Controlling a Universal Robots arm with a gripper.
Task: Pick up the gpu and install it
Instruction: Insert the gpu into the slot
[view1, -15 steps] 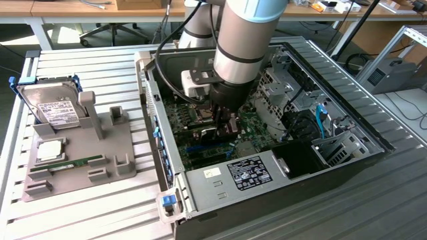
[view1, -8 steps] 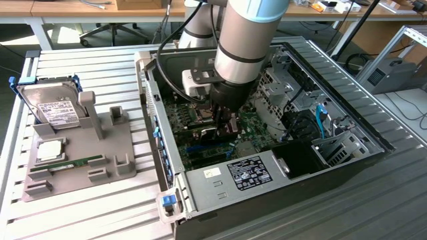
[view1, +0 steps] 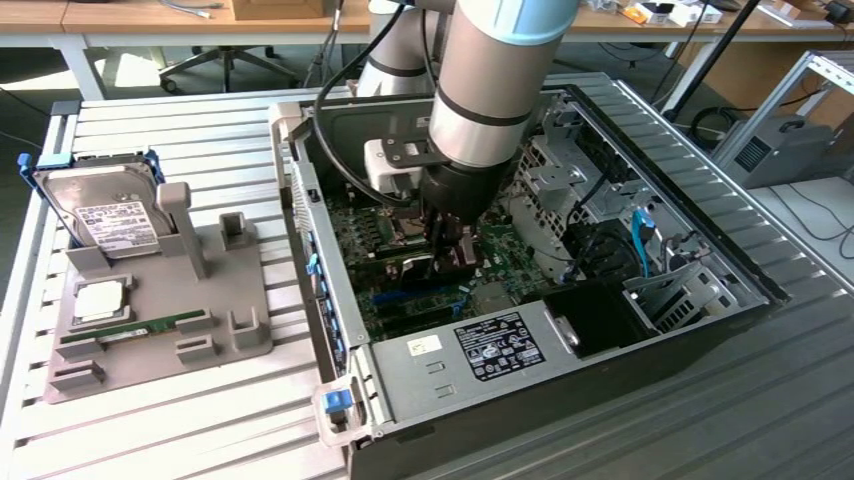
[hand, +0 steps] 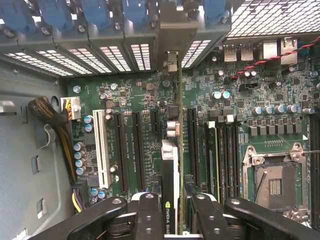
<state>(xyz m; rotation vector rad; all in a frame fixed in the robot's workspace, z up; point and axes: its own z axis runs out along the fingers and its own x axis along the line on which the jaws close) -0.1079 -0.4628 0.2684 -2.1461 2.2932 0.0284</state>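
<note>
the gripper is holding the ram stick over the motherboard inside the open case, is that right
Not quite: it holds the gpu, not the RAM stick. The wrist view shows the gripper closed on that card, edge-on above the motherboard. In the exterior view the green RAM stick lies on the grey holder outside the case.

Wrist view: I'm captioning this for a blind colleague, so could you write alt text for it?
The hand grips the gpu edge-on over a green motherboard, the card running parallel to the expansion slots. An empty CPU socket sits to one side of the card, a white slot to the other.
</note>
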